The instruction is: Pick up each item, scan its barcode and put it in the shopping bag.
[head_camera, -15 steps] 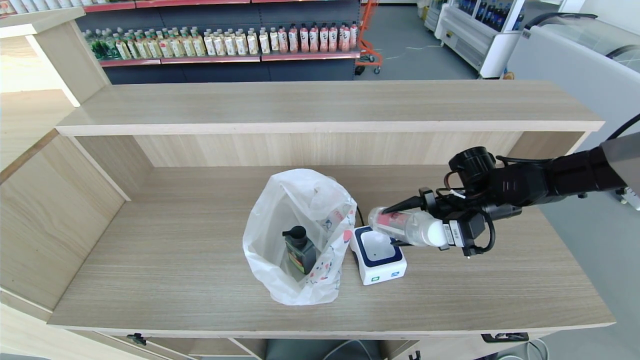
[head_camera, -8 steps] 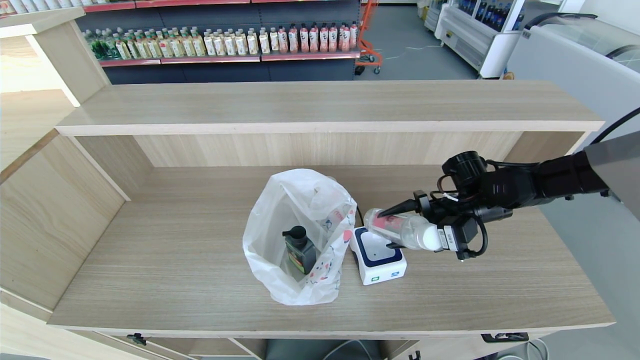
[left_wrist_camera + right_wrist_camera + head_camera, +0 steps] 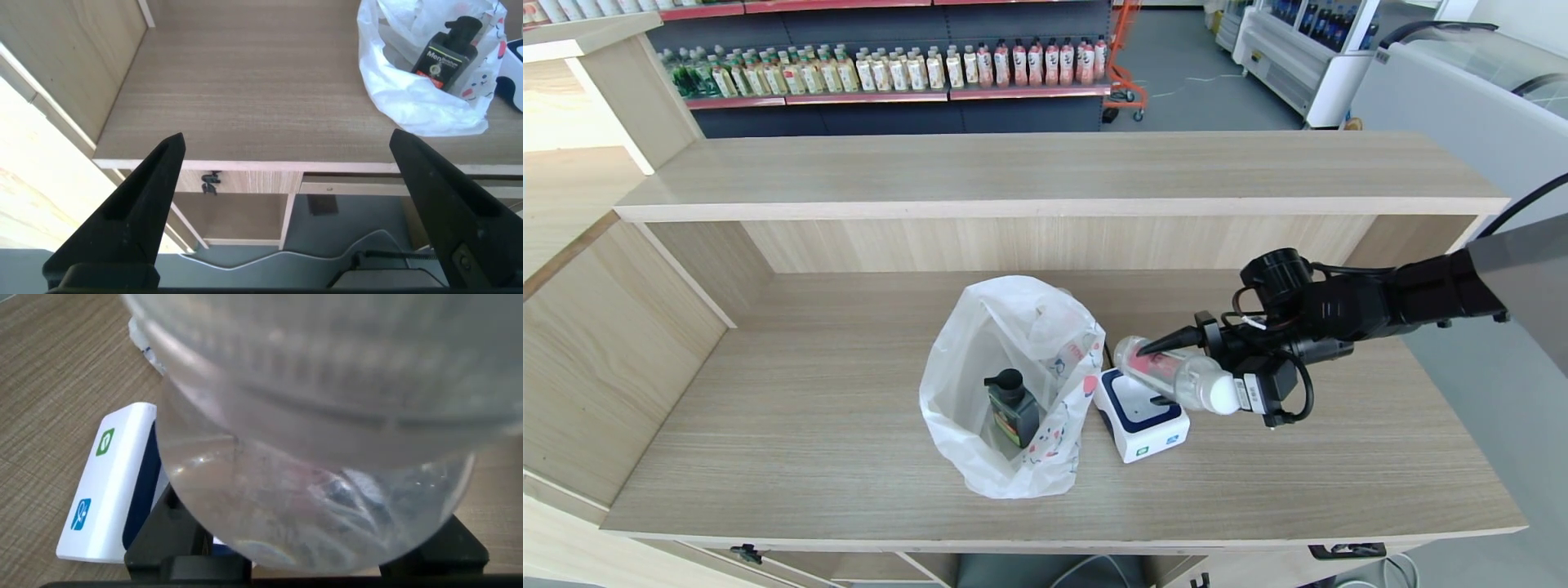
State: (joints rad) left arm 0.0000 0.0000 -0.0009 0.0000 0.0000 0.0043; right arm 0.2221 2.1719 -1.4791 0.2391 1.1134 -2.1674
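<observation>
"While you hold that bottle (image 3: 1176, 377) over the scanner (image 3: 1141, 418), how does it lie?"

"My right gripper (image 3: 1152, 374) is clamped round its middle. Its long axis runs about level, base toward the shopping bag (image 3: 968, 384) just beside the scanner, white cap away from it. I judge the next move a short carry, base first, across the scanner."

"And the other hand?"

"My left gripper (image 3: 282, 204) hangs spread and empty, well apart from the scanner; the right is nearer."

Head camera high over counter (image 3: 809, 425); left wrist camera low, bag (image 3: 1013, 327) in common
</observation>
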